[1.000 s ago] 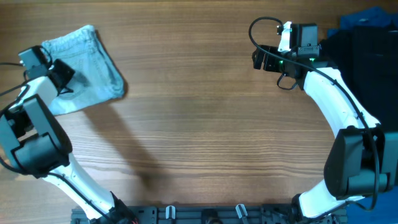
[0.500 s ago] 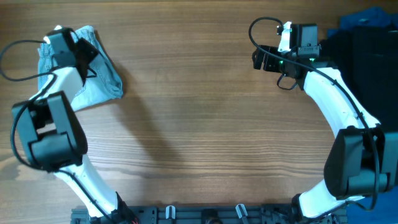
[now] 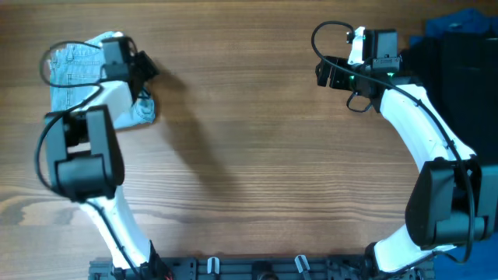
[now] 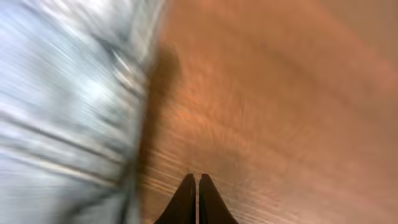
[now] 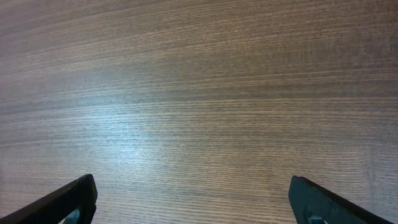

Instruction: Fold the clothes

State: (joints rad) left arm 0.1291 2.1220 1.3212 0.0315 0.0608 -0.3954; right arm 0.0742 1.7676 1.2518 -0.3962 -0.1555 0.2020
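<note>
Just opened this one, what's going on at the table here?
Two robot arms work at a wooden table. The left gripper is shut and empty, its tips over bare wood right beside the light blue denim shorts, which lie bunched at the far left. The right gripper hangs wide open over bare table, holding nothing. A black garment and a dark blue cloth sit at the right edge.

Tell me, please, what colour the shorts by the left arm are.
The shorts are faded light blue denim, clearest in the overhead view.
</note>
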